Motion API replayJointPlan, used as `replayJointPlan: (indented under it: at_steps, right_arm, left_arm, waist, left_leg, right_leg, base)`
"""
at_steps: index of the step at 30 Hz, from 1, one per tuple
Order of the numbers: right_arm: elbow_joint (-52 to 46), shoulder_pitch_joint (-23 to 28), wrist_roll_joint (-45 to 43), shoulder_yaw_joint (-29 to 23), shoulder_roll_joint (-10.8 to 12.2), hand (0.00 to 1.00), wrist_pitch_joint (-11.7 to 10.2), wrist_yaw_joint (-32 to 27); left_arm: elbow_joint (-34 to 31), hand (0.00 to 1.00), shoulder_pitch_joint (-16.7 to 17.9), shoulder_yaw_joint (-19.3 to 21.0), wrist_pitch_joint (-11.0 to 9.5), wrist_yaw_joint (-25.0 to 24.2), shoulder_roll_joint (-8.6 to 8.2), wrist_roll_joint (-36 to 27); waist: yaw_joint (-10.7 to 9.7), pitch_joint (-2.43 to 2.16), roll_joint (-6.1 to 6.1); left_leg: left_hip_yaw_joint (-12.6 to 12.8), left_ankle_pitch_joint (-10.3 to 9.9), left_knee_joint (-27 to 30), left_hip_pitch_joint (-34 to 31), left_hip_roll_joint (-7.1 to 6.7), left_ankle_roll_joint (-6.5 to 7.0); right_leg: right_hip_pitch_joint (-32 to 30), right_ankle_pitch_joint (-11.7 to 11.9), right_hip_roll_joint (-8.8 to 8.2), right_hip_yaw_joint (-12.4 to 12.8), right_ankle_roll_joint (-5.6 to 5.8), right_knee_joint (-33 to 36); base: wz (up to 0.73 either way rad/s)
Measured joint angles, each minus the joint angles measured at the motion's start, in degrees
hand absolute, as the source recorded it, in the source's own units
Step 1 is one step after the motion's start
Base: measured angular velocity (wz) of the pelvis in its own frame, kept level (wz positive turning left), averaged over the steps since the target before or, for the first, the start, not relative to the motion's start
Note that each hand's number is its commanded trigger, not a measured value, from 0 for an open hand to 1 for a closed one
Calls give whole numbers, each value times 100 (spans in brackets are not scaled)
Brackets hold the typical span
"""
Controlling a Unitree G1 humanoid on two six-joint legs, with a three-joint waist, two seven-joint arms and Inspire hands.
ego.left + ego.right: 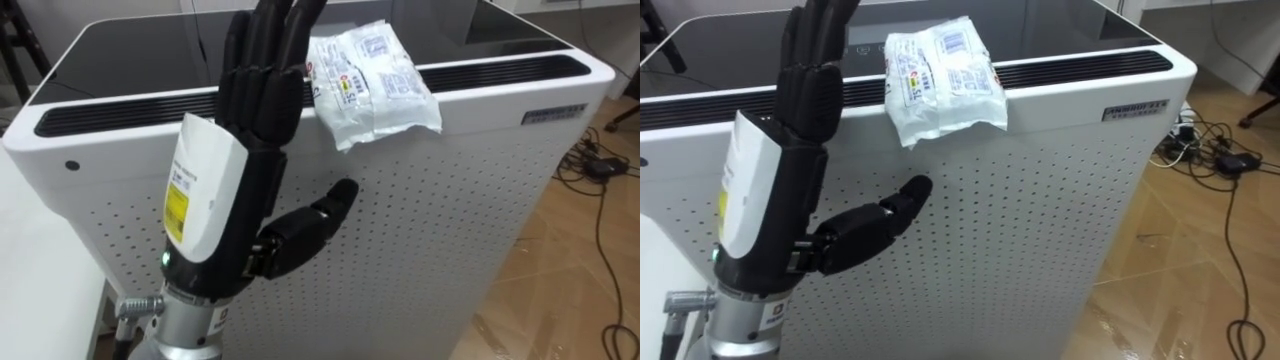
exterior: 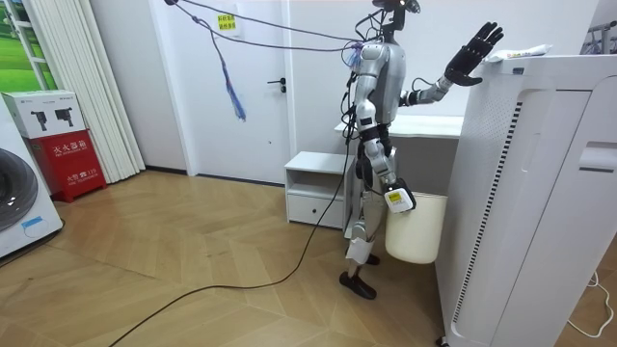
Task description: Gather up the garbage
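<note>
The garbage is a crumpled white plastic packet [image 1: 375, 85] lying on the top front edge of a tall white appliance [image 1: 450, 200], slightly overhanging its perforated face. My left hand [image 1: 255, 110] is raised upright just left of the packet, open, with fingers straight up and thumb sticking out; whether it touches the packet I cannot tell. The room view has the robot standing beside the appliance [image 2: 540, 193] with that hand [image 2: 472, 53] held high. My right hand [image 2: 397, 200] hangs low at the rim of a white bin [image 2: 416, 231]; its fingers are hidden.
Cables and a power strip [image 1: 600, 170] lie on the wood floor to the right of the appliance. A white tabletop [image 1: 40, 260] is at my left. A low white cabinet [image 2: 313, 188] stands behind the robot by the wall.
</note>
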Motion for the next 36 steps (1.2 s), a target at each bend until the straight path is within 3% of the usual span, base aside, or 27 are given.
replayJointPlan:
  at_steps: [19, 28, 36]
  right_arm:
    - [-2, -8, 18, 5, 5, 100, -1, -22]
    - [-1, -1, 13, -7, 8, 100, -1, -160]
    - [0, 1, 17, 2, 45, 100, 0, -158]
  left_arm:
    - [0, 0, 0, -33, -2, 7, -4, 0]
    - [-4, 0, -1, -49, -8, 14, -6, 0]
    - [-10, 0, -1, -50, 35, 16, -132, -6]
  waist:
    - [-113, -12, -26]
    - [-158, -8, 58]
    - [-168, -8, 61]
  left_leg:
    - [86, 0, -4, 23, 4, 0]
    - [83, -1, -22, 14, 13, -1]
    - [81, -1, -21, 14, 5, 0]
  right_leg:
    - [-11, 0, 5, 50, 0, -5]
    - [-28, 1, 21, 53, -1, -3]
    - [-31, 0, 15, 63, -1, -2]
  base:
    - [-1]
    - [0]
    - [0]
